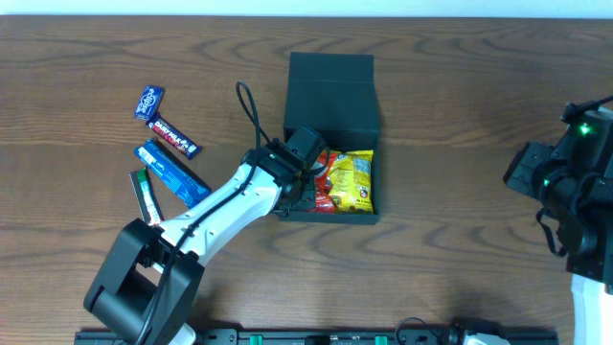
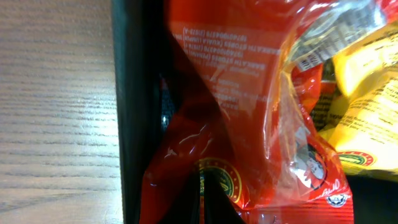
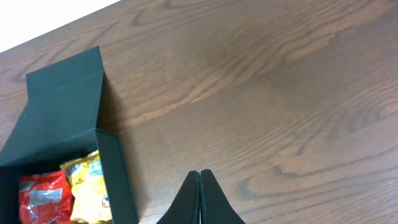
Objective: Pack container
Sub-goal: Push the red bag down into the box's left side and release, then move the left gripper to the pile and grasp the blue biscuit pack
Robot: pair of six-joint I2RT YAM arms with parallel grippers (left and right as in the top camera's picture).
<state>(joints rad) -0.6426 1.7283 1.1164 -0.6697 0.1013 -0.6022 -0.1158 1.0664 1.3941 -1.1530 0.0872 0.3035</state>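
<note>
A dark wood-grain table [image 1: 460,96] is seen, with a white strip beyond its far edge. Bars [image 1: 165,153] are scattered at left. At centre the container [image 1: 330,123] is set, opening upward, long axis near-to-far, lid [image 1: 330,72] laid back. The left gripper [image 1: 308,158], fingers together, is at the red packet inside it. Open tabletop is found rightward, where the right gripper [image 3: 200,186] is seen closed.

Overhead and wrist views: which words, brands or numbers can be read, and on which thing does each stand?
No text reads with certainty.
Red packet: white small print, blurred.
Yellow packet: round emblem, lettering blurred.
Dark red snack bar: white lettering, too small.
Blue snack bar: too small.
</note>
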